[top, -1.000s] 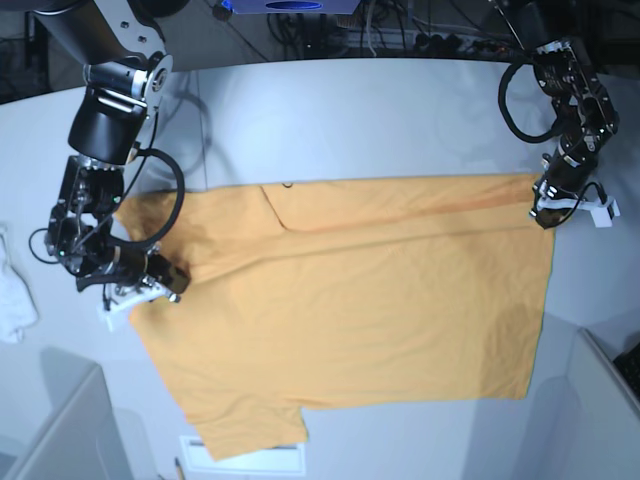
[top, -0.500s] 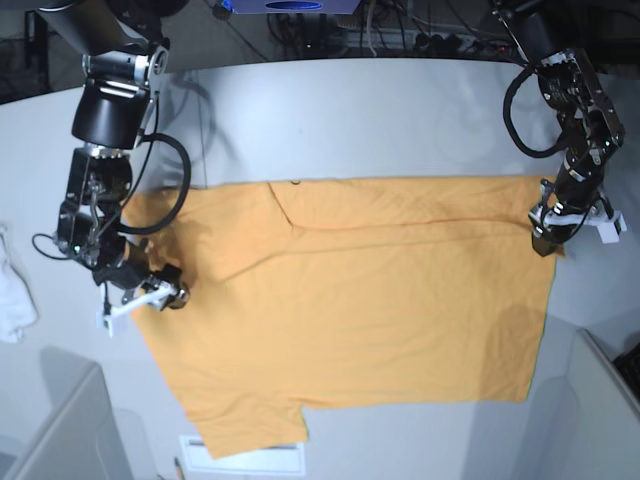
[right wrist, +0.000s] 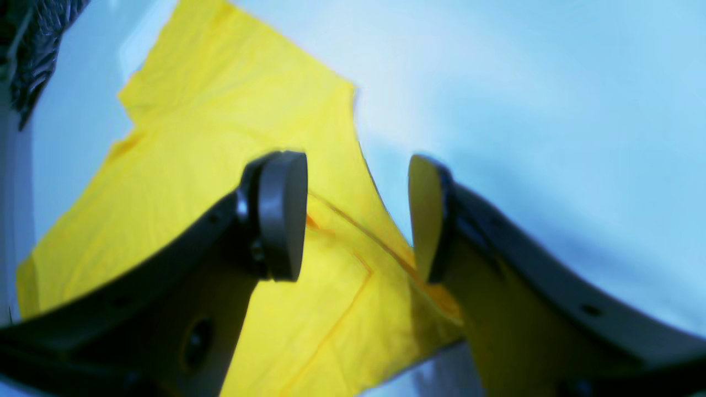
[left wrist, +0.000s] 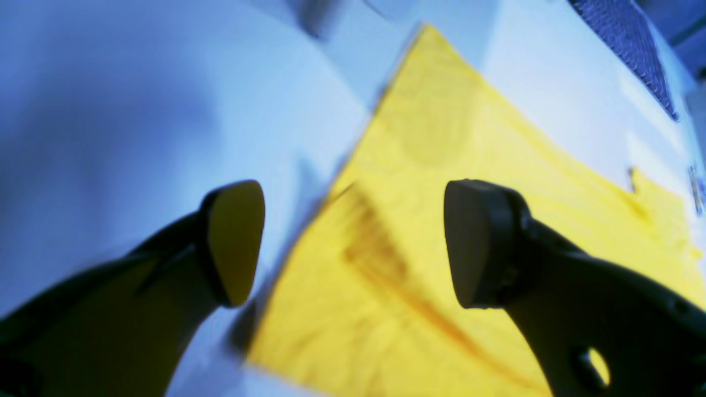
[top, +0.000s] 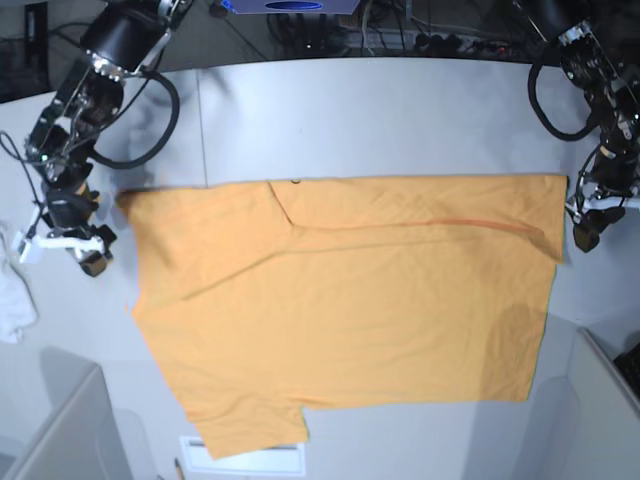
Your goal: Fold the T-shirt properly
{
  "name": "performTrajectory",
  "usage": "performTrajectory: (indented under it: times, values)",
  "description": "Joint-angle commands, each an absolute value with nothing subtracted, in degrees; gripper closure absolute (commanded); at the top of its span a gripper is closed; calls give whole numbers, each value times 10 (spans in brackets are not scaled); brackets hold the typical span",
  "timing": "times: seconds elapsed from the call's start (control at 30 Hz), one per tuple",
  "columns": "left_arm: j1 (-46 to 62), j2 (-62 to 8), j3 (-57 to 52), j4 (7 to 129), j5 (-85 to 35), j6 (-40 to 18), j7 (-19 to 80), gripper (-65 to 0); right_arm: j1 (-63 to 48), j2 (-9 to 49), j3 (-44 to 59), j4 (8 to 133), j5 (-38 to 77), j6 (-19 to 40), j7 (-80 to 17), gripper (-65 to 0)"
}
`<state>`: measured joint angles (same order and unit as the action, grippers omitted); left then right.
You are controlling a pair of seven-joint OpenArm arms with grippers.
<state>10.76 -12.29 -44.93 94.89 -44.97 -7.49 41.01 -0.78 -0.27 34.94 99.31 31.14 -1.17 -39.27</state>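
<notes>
Orange cotton T-shirt (top: 340, 310) lies flat, faintly creased; both claws gape wide, empty.

Both arms out wide, grippers empty.
Left gripper (top: 592, 228) hangs well above the table at base view's right edge, jaws apart, nothing between the fingers (left wrist: 234, 242). Right gripper (top: 68, 247) raised at the left edge, pointing down, jaws also spread.

Both claws released T-shirt (top: 340, 310), withdrew outward.
</notes>
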Motion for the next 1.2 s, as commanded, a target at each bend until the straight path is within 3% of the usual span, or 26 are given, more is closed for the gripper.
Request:
performTrajectory:
  times: [0.0,0.2,0.37,0.73,0.9,1.03,1.17]
  values:
    - [115,-120,-469,963,-456,-78,403,-487,-3,-11,362,1019,319,-7,-381,-285]
    - [156,-69,-515,978,-457,-86,403,-485,-35,-61,404,1069,319,-9,-422,-287]
    - [182,-49,-517,973,-457,-149,403,-485,-55,-79,437,1063,319,-10,-461,-287]
    - [175,-20,-516,939,-454,-151,403,-485,-30,-76,446,914,315,-10,-461,-288]
    - [171,-22,-516,922,-452,-151,402,-485,-17,-77,446,894,319,-10,-460,-348]
    - [160,-22,-516,915,-452,-151,402,-485,-14,-77,446,892,320,-8,-465,-353]
    - [156,-22,-516,918,-454,-151,402,-485,-29,-77,444,916,393,-8,-492,-353]
